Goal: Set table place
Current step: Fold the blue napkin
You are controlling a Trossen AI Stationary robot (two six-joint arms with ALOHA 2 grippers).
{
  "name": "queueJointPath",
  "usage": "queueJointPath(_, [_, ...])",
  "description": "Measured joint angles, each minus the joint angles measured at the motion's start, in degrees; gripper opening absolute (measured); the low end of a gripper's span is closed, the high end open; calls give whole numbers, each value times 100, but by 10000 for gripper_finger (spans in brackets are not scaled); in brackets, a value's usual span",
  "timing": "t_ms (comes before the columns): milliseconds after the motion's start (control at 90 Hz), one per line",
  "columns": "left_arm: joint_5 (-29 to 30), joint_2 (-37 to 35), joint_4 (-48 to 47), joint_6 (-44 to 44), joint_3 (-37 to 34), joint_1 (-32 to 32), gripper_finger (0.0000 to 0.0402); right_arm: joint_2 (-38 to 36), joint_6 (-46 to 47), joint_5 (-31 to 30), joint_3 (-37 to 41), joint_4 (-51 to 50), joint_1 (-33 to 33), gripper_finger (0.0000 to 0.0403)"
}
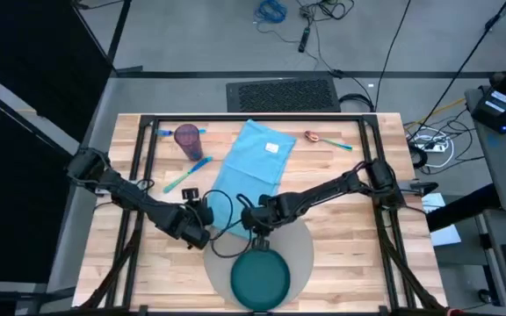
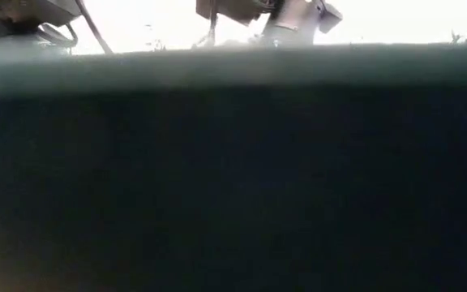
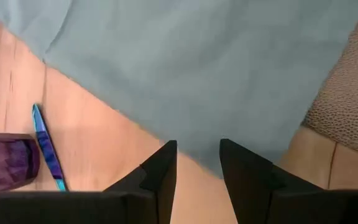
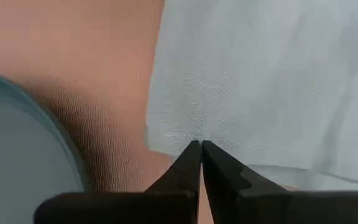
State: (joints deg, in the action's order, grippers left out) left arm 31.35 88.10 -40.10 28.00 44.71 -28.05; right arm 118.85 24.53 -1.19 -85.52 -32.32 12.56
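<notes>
Round grey placemat (image 1: 304, 248) flat at near-centre edge of light-wood plank table (image 1: 350, 254), under teal plate (image 1: 259, 281).

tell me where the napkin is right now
In the high view the napkin lies at mid-table, slanting from the far edge towards the placemat, with the cup on its left and both grippers at its near end.

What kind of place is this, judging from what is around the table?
Probably a robotics lab or workshop: loose cables lie on the grey floor, a power strip sits beside the table, and equipment stands nearby.
</notes>
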Motion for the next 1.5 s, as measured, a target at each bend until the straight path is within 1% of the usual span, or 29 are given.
queueJointPath(189, [13,1,6,-23,0,0,109,0,32,1,0,-41,39,0])
queueJointPath(289, [15,0,11,-23,0,0,109,-10,32,-59,-2,-234,37,0])
queueJointPath(333, [15,0,11,-23,0,0,109,-33,33,-152,0,-301,37,0])
queueJointPath(422, [15,0,11,-23,0,0,109,-201,33,-570,1,-395,37,0])
queueJointPath(478, [17,0,18,-24,0,0,109,-321,33,-629,0,-387,37,0])
queueJointPath(567, [17,2,26,-23,0,0,109,-418,39,-541,-4,-455,35,0])
queueJointPath(711, [15,0,20,0,0,0,109,-377,169,-181,-4,-577,48,0])
queueJointPath(1122, [-312,2,22,-28,0,-98,109,-135,320,8,0,-573,107,0])
queueJointPath(1311, [-559,1,109,-39,0,-105,109,-33,337,151,7,-644,107,0])
queueJointPath(1389, [-629,1,228,-142,0,-105,109,-33,350,149,7,-652,107,0])
queueJointPath(1500, [-878,0,502,-320,0,-122,109,-33,358,149,7,-662,107,0])
